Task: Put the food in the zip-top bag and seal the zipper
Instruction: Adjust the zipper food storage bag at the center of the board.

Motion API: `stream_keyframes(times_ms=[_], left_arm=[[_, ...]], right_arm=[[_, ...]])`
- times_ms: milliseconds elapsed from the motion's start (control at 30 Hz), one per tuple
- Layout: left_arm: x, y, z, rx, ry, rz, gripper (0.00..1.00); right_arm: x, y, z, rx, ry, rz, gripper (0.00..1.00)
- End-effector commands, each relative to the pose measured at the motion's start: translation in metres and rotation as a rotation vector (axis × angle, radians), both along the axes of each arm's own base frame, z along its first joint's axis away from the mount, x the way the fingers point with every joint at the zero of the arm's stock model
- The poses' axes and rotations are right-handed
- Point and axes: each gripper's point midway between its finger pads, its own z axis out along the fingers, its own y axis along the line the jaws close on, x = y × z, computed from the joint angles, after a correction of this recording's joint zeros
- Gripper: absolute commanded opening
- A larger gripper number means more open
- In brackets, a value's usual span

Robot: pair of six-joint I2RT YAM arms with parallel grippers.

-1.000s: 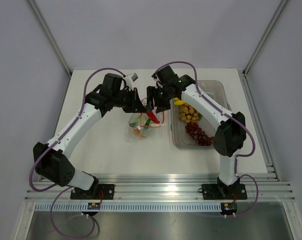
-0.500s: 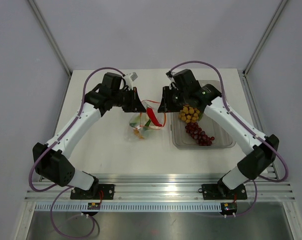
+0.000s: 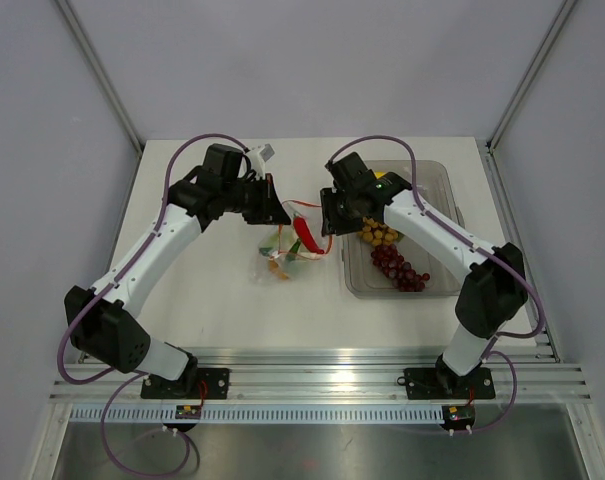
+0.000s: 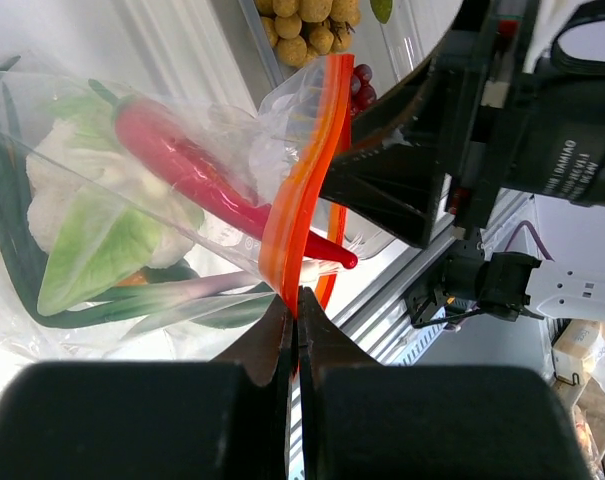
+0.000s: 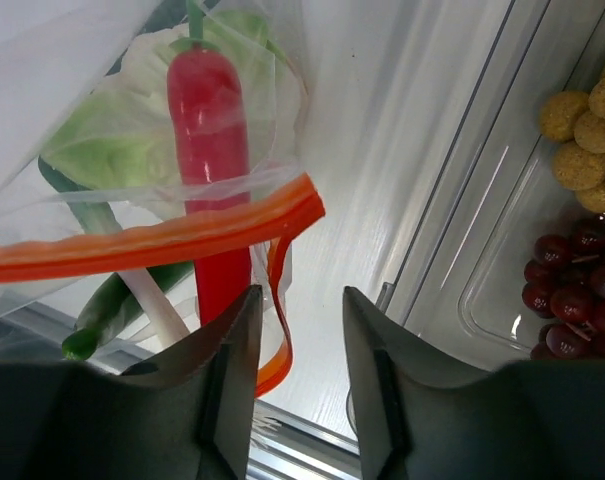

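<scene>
Bag [image 4: 102, 230] is held up by its mouth: left hand [image 4: 292, 300] is pinched tight on the left end of the zipper [image 4: 302, 180]. The zipper's long axis runs left to right toward the right hand [image 5: 297, 330], whose jaws stand apart with nothing gripped; a loose lip hangs just inside them. Chilli [image 5: 210, 110] lies across the mouth, tip outside. Food not yet bagged, grapes [image 3: 400, 270] and brown balls [image 3: 379, 233], is in the tub [image 3: 437, 190], just right of the right hand; that arm is judged nearer.
</scene>
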Motion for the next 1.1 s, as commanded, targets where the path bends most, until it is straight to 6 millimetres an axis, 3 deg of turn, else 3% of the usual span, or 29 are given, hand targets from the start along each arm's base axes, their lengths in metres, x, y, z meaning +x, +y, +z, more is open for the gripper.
stream_keyframes(times_ms=[0,33,67,133,233,267,333,367,467,567,700,767,867,967,1067], left_arm=[[0.007,0.0,0.031,-0.031,-0.103,-0.004,0.0],[0.006,0.0,0.031,-0.03,-0.1,-0.006,0.0],[0.007,0.001,0.029,-0.023,-0.102,-0.002,0.0],[0.008,0.002,0.027,-0.014,-0.099,0.004,0.0],[0.014,0.006,0.026,0.01,-0.101,0.019,0.0],[0.022,0.01,0.033,0.02,-0.121,0.04,0.0],[0.031,0.019,0.041,0.023,-0.134,0.072,0.0],[0.036,0.022,0.054,0.014,-0.159,0.085,0.0],[0.05,0.034,0.065,0.04,-0.192,0.139,0.0],[0.063,0.045,0.062,0.107,-0.194,0.201,0.0],[0.081,0.054,0.015,0.222,-0.107,0.246,0.0],[0.081,0.054,0.0,0.243,-0.065,0.234,0.0],[0.079,0.052,0.003,0.234,-0.066,0.221,0.0],[0.076,0.051,0.028,0.199,-0.122,0.215,0.0],[0.073,0.047,0.056,0.155,-0.172,0.201,0.0]], right_arm=[[0.023,0.003,0.018,0.018,-0.104,-0.002,0.43],[0.024,0.005,0.019,0.022,-0.111,-0.001,0.36],[0.025,0.005,0.021,0.028,-0.117,0.0,0.15],[0.024,0.008,0.031,0.054,-0.127,-0.001,0.0],[0.017,0.013,0.057,0.11,-0.131,0.019,0.0],[0.014,0.021,0.08,0.163,-0.147,0.046,0.0],[0.005,0.023,0.101,0.201,-0.141,0.065,0.0],[-0.001,0.025,0.123,0.233,-0.165,0.075,0.0],[-0.012,0.023,0.152,0.288,-0.207,0.084,0.0],[-0.013,0.02,0.144,0.282,-0.211,0.073,0.0],[-0.015,0.019,0.069,0.175,-0.055,0.073,0.0],[-0.018,0.025,0.057,0.18,-0.011,0.09,0.0],[-0.017,0.03,0.073,0.223,-0.042,0.098,0.0],[-0.01,0.036,0.108,0.271,-0.113,0.11,0.0],[-0.008,0.043,0.128,0.313,-0.133,0.129,0.0]])
